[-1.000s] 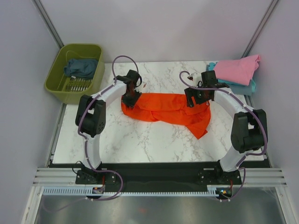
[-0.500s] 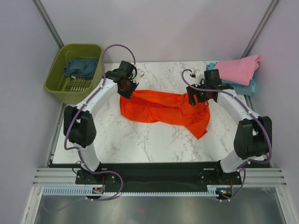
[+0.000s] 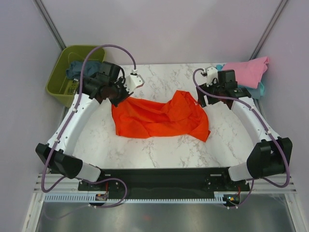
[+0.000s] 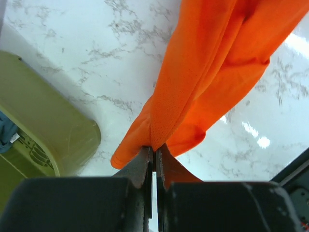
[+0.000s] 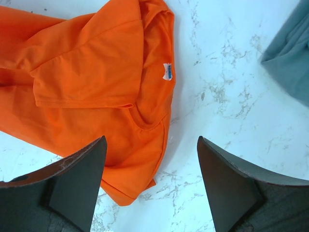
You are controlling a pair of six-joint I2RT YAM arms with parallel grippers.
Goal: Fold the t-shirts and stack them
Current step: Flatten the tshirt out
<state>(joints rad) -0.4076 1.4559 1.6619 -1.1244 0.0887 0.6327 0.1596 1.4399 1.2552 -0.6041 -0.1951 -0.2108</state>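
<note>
1. The left white-and-black arm [image 3: 72, 126] stretches forward; its black two-finger gripper [image 4: 154, 151] is pinched tight on the bright orange-red cotton t-shirt [image 4: 203, 72].
2. The right white-and-black arm [image 3: 252, 116] stretches forward; its black two-finger gripper [image 5: 151, 145] is spread wide.

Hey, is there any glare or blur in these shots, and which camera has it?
Left wrist view: bright glare patches on the marble table beside the orange t-shirt; the left gripper looks soft. Right wrist view: the right gripper slightly blurred, shirt sharp. Top external view: even light, no obvious glare.
</note>
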